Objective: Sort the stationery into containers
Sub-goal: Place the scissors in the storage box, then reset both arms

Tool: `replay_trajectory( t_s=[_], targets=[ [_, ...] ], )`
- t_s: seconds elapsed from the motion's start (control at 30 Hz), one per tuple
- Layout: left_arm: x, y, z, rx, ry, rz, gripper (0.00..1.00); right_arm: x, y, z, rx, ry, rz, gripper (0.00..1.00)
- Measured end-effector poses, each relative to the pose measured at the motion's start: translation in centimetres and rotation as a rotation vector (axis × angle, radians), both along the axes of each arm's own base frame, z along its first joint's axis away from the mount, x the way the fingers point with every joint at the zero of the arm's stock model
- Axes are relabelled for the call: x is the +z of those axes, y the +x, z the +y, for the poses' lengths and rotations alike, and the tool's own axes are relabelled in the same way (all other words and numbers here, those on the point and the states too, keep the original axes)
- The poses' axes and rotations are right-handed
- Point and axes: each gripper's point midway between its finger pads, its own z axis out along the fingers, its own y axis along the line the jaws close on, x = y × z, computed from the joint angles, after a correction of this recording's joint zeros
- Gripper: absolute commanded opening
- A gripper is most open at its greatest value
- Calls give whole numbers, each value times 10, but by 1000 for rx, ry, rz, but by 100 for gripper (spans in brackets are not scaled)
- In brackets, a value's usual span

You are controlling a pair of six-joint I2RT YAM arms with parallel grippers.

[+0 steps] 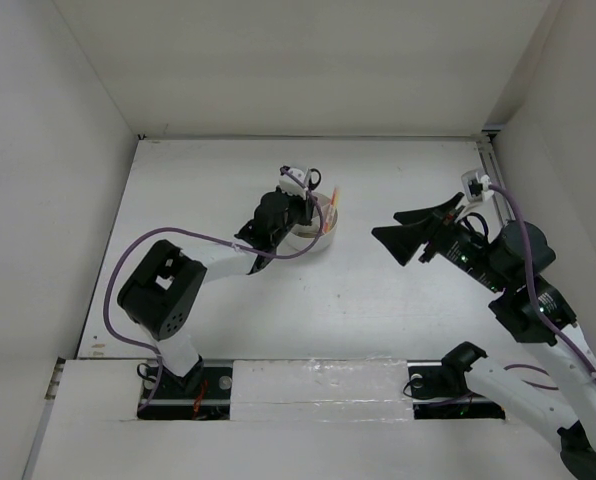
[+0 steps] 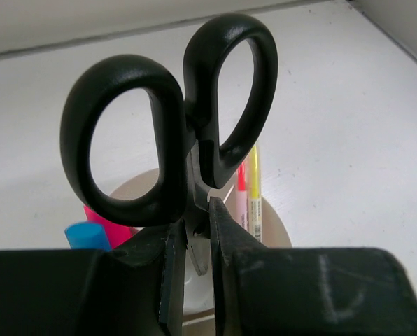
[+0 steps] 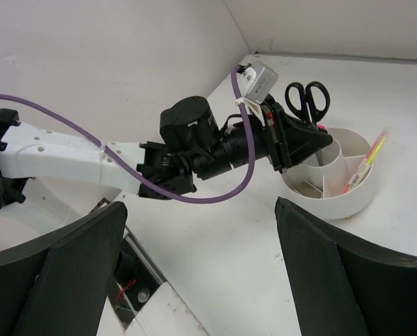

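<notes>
1. The scissors (image 2: 173, 133) stand upright, handle loops on top. The blades point down into the tub (image 3: 334, 199). The left jaws are closed on them just under the loops.
2. Bare bench (image 1: 378, 310) lies all round the tub. The back wall (image 1: 308, 60) is well beyond the left jaws, and the side wall (image 1: 38, 200) is well apart on their left.
3. Dividers split the tub into compartments. Left of the gripped blades, a blue highlighter (image 2: 86, 236) and a pink highlighter (image 2: 110, 222) poke up. Right of the blades, a red pen (image 2: 241, 183) and a yellow highlighter (image 2: 255, 185) lean together on the rim. I cannot tell which compartment holds the blade tips.
4. The left arm (image 1: 218, 262) reaches forward with its wrist over the tub's near rim. The right arm (image 1: 518, 270) holds the right jaws wide open and empty. They are above the bench, well to the right of the tub and facing it.
</notes>
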Motion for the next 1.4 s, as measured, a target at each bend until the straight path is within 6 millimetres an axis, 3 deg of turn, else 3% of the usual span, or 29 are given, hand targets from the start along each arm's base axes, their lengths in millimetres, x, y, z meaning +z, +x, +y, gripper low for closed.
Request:
replay_trajectory(
  t_s=[0.2, 0.53, 0.77, 0.83, 0.97, 1.13, 1.2, 1.23, 1.3, 1.4],
  targets=[
    [-15, -4, 5, 18, 16, 30, 0, -4, -1, 2, 16, -5, 6, 93],
    [-16, -6, 3, 24, 15, 32, 34, -8, -1, 5, 30, -11, 15, 93],
    [-13, -12, -4, 12, 12, 28, 37, -8, -1, 7, 41, -12, 16, 93],
    [-8, -16, -4, 8, 7, 23, 42, -10, 0, 9, 45, -16, 21, 93],
    [16, -26, 3, 8, -26, 0, 58, -12, 1, 10, 47, -20, 27, 93],
    [80, -38, 14, 13, -127, -93, 78, -14, 6, 14, 53, -23, 34, 93],
    [100, -43, 21, 25, -159, -121, 96, -14, 6, 15, 56, -24, 35, 93],
    [108, -45, 24, 34, -172, -129, 100, -15, 7, 15, 56, -25, 36, 94],
    [115, -49, 32, 58, -189, -120, 100, -14, 7, 16, 56, -23, 34, 100],
    [114, -56, 42, 94, -192, -71, 100, -14, 7, 15, 54, -25, 32, 100]
  ],
)
